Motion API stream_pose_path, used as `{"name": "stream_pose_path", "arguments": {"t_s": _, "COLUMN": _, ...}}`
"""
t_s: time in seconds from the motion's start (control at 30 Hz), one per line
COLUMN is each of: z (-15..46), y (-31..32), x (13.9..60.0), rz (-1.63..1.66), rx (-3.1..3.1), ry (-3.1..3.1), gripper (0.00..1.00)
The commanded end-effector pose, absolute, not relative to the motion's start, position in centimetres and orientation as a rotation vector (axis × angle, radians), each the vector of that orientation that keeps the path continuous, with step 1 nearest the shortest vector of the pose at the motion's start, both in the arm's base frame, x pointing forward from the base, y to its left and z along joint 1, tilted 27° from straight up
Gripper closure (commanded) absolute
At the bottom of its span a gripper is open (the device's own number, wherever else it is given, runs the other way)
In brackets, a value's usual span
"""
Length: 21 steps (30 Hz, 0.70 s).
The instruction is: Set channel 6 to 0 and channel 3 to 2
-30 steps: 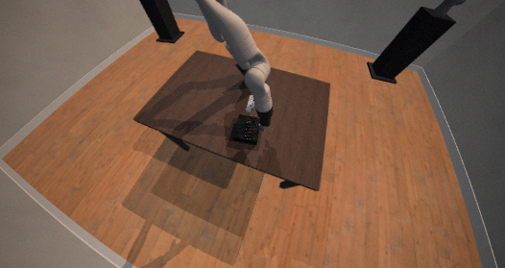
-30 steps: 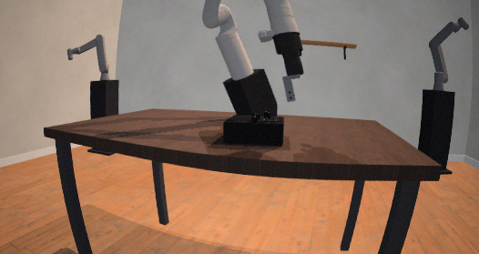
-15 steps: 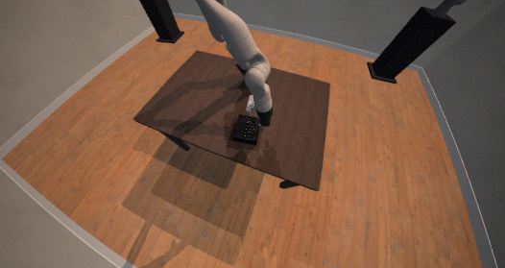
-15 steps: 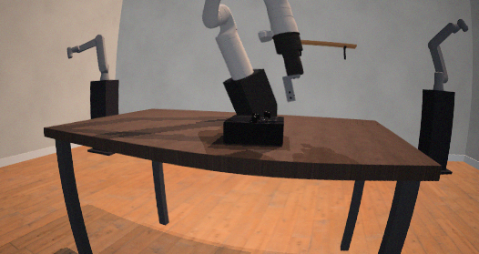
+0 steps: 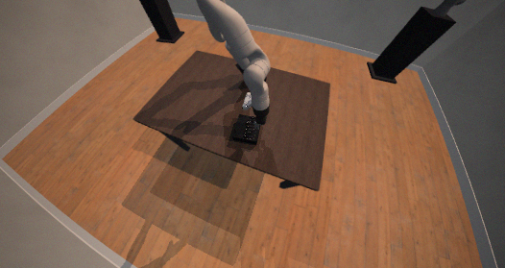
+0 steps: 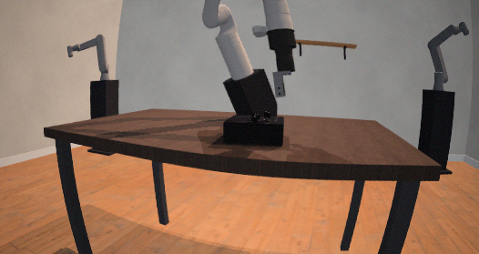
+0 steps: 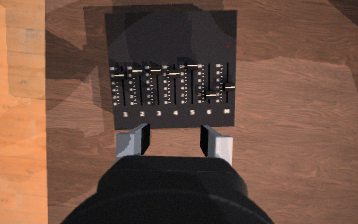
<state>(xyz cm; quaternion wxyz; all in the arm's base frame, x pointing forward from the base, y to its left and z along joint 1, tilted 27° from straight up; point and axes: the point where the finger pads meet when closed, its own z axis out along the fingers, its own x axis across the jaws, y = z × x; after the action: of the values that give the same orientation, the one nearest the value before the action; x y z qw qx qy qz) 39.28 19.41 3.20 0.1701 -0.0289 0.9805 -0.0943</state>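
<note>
The black lighting desk (image 7: 171,68) stands flat on the dark wooden table; it also shows in the top view (image 5: 247,130) and the exterior view (image 6: 253,129). It has several faders labelled along the near edge. The channel 6 cap (image 7: 210,94) sits low on its track, near the label end. The channel 3 cap (image 7: 155,70) sits high, near the far end. The fader right of channel 6 (image 7: 229,87) stands a bit higher than channel 6. My gripper (image 7: 175,135) (image 6: 280,84) is open and empty, well above the table, just short of the desk's near edge.
The table edge lies to the left in the wrist view, with wooden floor (image 7: 10,110) beyond. Black pedestals with small arms stand around the room (image 6: 104,98) (image 6: 436,126). A wooden wall shelf (image 6: 325,44) hangs behind.
</note>
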Motion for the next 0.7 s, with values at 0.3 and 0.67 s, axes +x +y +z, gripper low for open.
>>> {"name": "stream_pose_path", "arguments": {"t_s": 0.3, "z": 10.2, "y": 15.9, "x": 37.7, "rz": -0.422, "rx": 0.054, "ry": 2.744, "gripper": 0.00}}
{"name": "stream_pose_path", "arguments": {"t_s": 0.67, "z": 10.7, "y": 15.6, "x": 37.5, "rz": -0.435, "rx": 0.065, "ry": 2.743, "gripper": 0.00}}
